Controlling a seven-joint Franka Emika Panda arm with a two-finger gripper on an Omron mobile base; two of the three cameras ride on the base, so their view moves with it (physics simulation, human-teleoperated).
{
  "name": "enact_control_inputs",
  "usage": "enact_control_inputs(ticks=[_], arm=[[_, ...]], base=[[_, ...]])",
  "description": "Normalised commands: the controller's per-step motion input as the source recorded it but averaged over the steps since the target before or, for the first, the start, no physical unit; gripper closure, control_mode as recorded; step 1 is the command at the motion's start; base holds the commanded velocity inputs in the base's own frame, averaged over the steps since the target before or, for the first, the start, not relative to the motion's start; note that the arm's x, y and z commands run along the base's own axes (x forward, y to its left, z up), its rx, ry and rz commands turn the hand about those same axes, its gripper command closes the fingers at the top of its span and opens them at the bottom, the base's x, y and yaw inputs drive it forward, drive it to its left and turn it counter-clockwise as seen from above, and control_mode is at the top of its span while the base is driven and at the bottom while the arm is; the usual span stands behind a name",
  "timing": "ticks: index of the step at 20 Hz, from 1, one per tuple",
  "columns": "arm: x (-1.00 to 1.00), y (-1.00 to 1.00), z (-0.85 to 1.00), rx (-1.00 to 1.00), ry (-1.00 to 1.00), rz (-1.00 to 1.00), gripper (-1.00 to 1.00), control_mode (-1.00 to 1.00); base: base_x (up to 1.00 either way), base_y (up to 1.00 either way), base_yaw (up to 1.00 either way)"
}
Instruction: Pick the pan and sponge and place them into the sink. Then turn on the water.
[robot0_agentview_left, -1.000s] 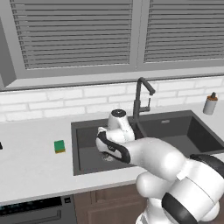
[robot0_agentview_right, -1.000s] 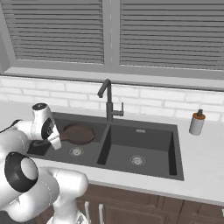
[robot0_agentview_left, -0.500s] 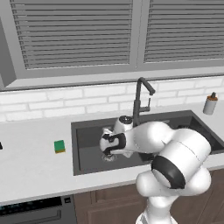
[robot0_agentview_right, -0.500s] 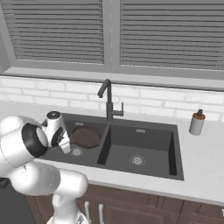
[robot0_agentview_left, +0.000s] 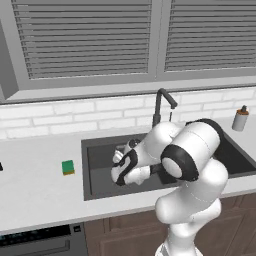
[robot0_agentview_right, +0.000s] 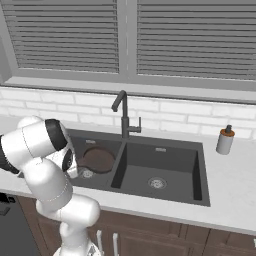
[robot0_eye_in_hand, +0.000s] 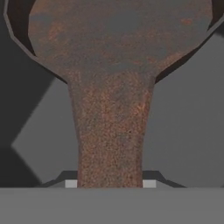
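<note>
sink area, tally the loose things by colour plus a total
rusty brown: 1, the pan in the left basin of the sink
green: 1, the sponge on the counter
white with brown cap: 1, the soap bottle
total: 3

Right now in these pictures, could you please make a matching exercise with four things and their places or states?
Things:
1. sponge
2. pan
3. soap bottle
4. gripper

Places or states:
A. shut on the rusty handle
B. lying in the left basin of the sink
C. on the counter left of the sink
D. standing right of the sink

Pairs: 1-C, 2-B, 3-D, 4-A
</note>
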Motion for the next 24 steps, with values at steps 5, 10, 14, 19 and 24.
enact_control_inputs(ticks=[5, 10, 14, 19, 24], arm=[[0.08, 0.28, -0.15, 0.0, 0.0, -0.11, 1.0, -1.0], [0.09, 0.18, -0.17, 0.0, 0.0, -0.11, 1.0, -1.0], [0.19, 0.0, -0.23, 0.0, 0.01, -0.07, 1.0, -1.0], [0.3, 0.03, -0.34, 0.0, 0.09, -0.05, 1.0, -1.0], [0.48, 0.17, -0.51, 0.0, 0.16, -0.01, 1.0, -1.0]], base=[[0.0, 0.0, 0.0], [0.0, 0.0, 0.0], [0.0, 0.0, 0.0], [0.0, 0.0, 0.0], [0.0, 0.0, 0.0]])
